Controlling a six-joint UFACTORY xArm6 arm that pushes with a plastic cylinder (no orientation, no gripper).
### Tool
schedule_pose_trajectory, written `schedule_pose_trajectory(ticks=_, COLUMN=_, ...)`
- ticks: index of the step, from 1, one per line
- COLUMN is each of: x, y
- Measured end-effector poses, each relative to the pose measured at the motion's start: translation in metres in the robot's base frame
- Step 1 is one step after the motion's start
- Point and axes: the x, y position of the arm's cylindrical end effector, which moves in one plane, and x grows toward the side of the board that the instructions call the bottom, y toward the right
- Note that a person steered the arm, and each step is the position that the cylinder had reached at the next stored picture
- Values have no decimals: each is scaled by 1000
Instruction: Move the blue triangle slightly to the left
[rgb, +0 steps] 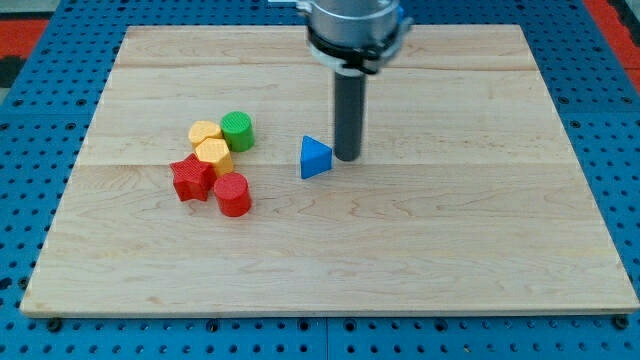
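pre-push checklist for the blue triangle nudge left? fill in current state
1. My tip sits on the view's right of the blue triangle: ok.
2. Tip touching the triangle: cannot tell, the gap looks very small.
3. Board directly to the triangle's left is free for a slight move: ok.
4. Green cylinder and yellow blocks lie further left, away from a short push: ok.
5. Red star and red cylinder are also further left: ok.
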Motion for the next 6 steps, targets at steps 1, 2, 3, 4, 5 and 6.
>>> schedule_pose_trajectory(ticks=1, x=15, y=-13)
schedule_pose_trajectory(ticks=2, x=7, y=-35)
schedule_pose_trajectory(ticks=3, x=5, y=-70)
schedule_pose_trajectory(ticks=4, x=4, y=-114)
schedule_pose_trajectory(ticks=5, x=37, y=-83)
schedule_pose_trajectory(ticks=6, x=33, y=-26)
